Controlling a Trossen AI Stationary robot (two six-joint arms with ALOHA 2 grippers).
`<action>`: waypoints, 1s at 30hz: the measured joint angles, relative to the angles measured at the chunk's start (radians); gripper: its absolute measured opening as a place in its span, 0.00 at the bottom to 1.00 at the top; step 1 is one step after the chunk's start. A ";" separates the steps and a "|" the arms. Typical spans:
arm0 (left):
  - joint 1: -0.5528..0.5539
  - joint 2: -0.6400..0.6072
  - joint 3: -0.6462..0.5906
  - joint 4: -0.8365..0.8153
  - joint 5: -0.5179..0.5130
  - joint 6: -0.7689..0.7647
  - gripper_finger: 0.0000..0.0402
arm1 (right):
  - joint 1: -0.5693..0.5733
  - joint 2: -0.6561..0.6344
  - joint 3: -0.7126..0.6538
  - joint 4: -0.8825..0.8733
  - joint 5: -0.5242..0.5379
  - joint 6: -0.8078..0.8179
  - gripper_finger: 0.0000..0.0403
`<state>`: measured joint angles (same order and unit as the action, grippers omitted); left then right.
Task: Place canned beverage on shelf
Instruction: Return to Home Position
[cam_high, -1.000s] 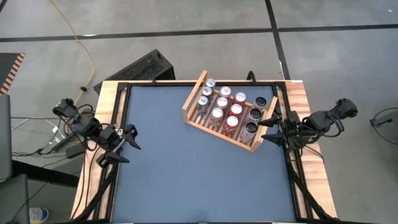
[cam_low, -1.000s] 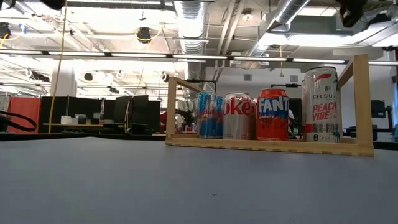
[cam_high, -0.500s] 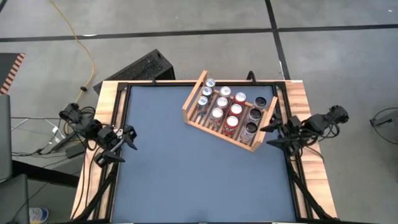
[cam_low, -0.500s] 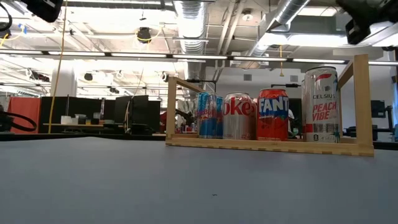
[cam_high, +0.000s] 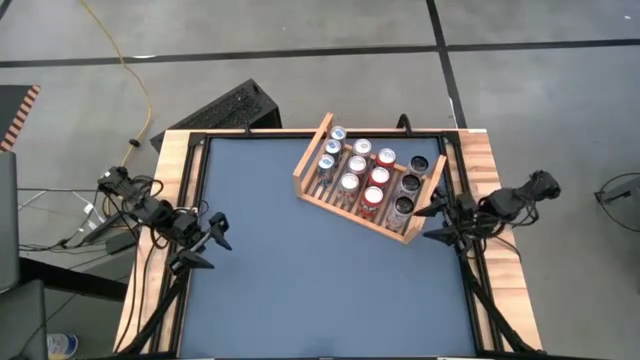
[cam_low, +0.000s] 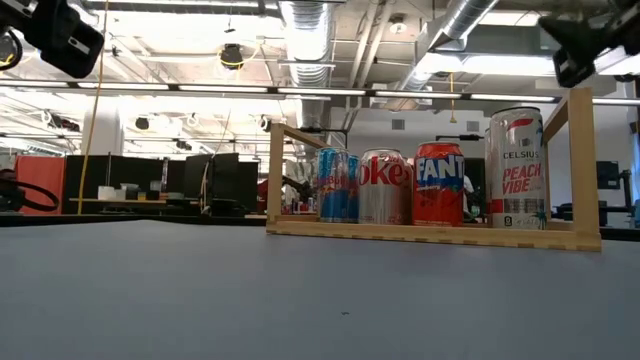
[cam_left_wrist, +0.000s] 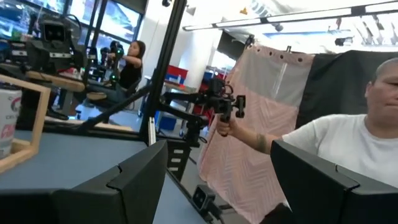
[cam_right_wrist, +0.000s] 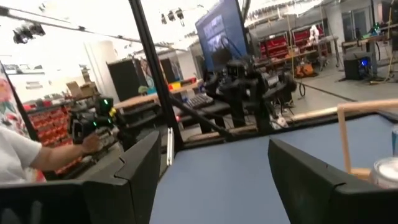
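Observation:
The light wooden shelf (cam_high: 368, 180) stands slantwise at the table's far right, its slatted base on the blue mat. Several cans stand upright in it. The low view shows a blue can (cam_low: 338, 186), a Coke can (cam_low: 385, 187), a Fanta can (cam_low: 438, 184) and a Celsius can (cam_low: 516, 168) in its near row. My left gripper (cam_high: 210, 242) is open and empty above the table's left edge. My right gripper (cam_high: 424, 225) is open and empty just off the shelf's near right corner. No can lies outside the shelf.
The blue mat (cam_high: 300, 280) lies bare in front of the shelf and to its left. A wooden frame (cam_high: 170, 170) borders the table. A person (cam_left_wrist: 348, 143) sits beyond the near side, holding a hand controller (cam_left_wrist: 227, 106). A dark box (cam_high: 225, 108) lies behind the far left corner.
Both arms have come down; in the low view they show lower at the top corners. My left gripper has gone a little toward the near edge and inward over the mat. My right gripper has gone a little toward the near edge. The shelf and cans have not moved.

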<state>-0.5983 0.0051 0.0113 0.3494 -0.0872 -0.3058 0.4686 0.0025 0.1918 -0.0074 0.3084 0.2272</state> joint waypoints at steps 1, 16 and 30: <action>0.000 -0.001 0.000 -0.010 0.000 -0.001 0.68 | 0.000 0.000 -0.020 0.014 -0.001 0.000 0.68; 0.001 -0.001 -0.002 -0.059 -0.111 0.205 0.68 | 0.000 0.000 -0.183 0.235 -0.047 -0.070 0.68; 0.001 -0.001 -0.003 -0.129 -0.241 0.265 0.68 | 0.000 0.000 -0.184 0.191 -0.050 -0.116 0.68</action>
<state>-0.5976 0.0044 0.0078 0.2200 -0.3285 -0.0406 0.4690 0.0025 0.0074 0.1837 0.2588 0.1112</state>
